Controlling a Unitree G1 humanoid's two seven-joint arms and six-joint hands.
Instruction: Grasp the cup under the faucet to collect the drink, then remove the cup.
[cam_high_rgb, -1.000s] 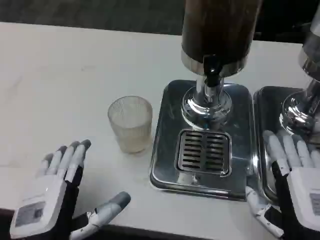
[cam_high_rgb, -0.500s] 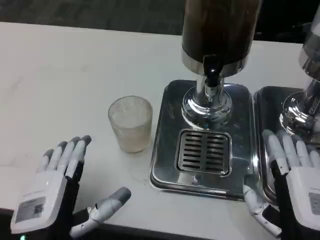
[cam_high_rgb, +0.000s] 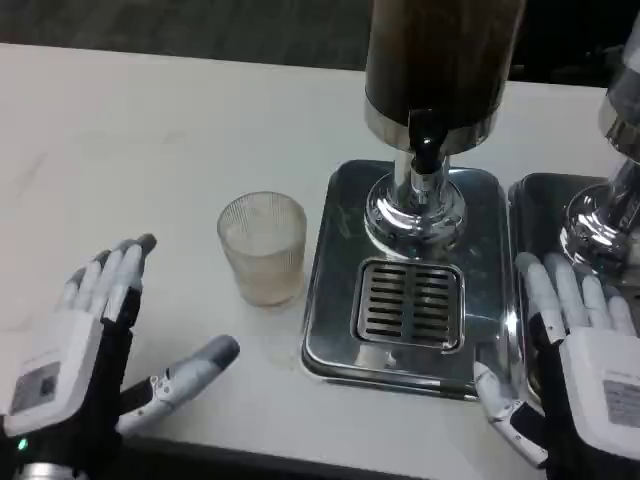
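Seen from the head view, the ribbed glass cup (cam_high_rgb: 262, 247) stands upright on the white table (cam_high_rgb: 120, 150), just left of the dispenser's drip tray (cam_high_rgb: 330, 340) and not yet under the faucet (cam_high_rgb: 424, 140). It lies ahead and right of the left hand (cam_high_rgb: 70, 385), which is nearer and spread wide, holding nothing. To the right of the tray, the right hand (cam_high_rgb: 580, 370) is likewise spread and holding nothing.

White-backed hands, grey-tipped fingers (cam_high_rgb: 118, 277), black palms, small labels.
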